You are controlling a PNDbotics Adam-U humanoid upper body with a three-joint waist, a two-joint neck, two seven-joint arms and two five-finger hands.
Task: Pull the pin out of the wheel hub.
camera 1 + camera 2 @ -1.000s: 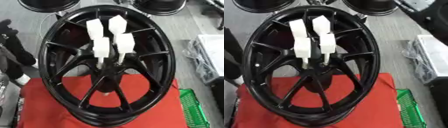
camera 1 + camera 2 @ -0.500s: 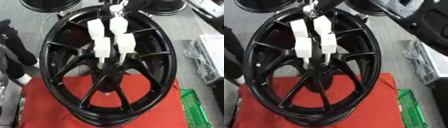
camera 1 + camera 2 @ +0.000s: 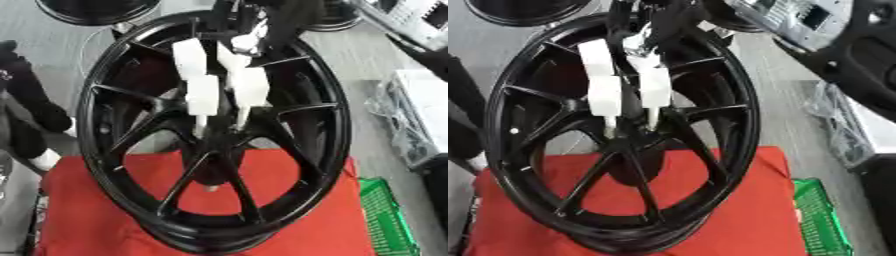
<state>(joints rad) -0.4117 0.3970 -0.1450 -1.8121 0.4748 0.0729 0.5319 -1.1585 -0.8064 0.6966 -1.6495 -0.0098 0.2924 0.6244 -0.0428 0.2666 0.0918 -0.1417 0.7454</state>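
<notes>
A black wheel hub stands tilted on a red cloth. White-handled pins stand clustered in its centre. The robot's right hand reaches down from above, its fingers still open at the top of one pin. A green basket sits at lower right.

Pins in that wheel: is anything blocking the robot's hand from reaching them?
Nothing visible does. The right hand is at the top of the upper right pin, reaching over the wheel's rim. The other pins stand beside it, not between.
</notes>
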